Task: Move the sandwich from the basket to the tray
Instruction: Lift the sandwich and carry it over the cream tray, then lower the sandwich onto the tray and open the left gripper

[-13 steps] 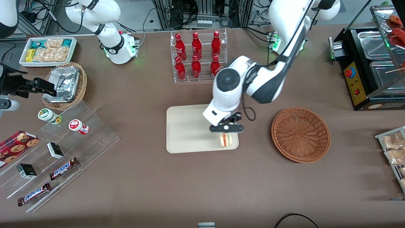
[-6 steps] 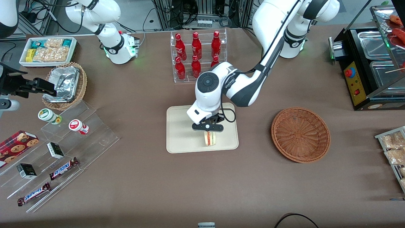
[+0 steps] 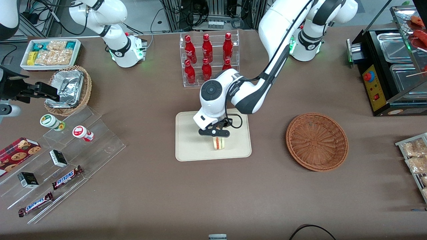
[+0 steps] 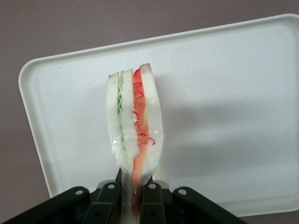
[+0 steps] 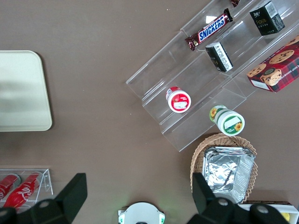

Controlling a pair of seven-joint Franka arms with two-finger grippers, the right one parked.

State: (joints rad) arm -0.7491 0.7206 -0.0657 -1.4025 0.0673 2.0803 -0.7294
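Note:
My left gripper (image 3: 217, 135) hangs over the cream-beige tray (image 3: 190, 146) and is shut on the sandwich (image 3: 219, 143), a wrapped wedge of pale bread with red and green layers. In the left wrist view the sandwich (image 4: 135, 126) is pinched at one end between the black fingers (image 4: 108, 200), and its free end hangs just above the tray (image 4: 233, 107). The reddish-brown woven basket (image 3: 317, 141) lies beside the tray toward the working arm's end of the table, with nothing in it.
A clear rack of red bottles (image 3: 208, 60) stands farther from the front camera than the tray. Acrylic steps with snacks (image 3: 63, 156), a tan basket of foil containers (image 3: 68, 88) and a white snack bin (image 3: 51, 53) lie toward the parked arm's end. A black food warmer (image 3: 390, 66) stands at the working arm's end.
The gripper carried the sandwich from the tray's edge nearest the basket toward the tray's middle and a little lower. The grip stayed shut on the sandwich.

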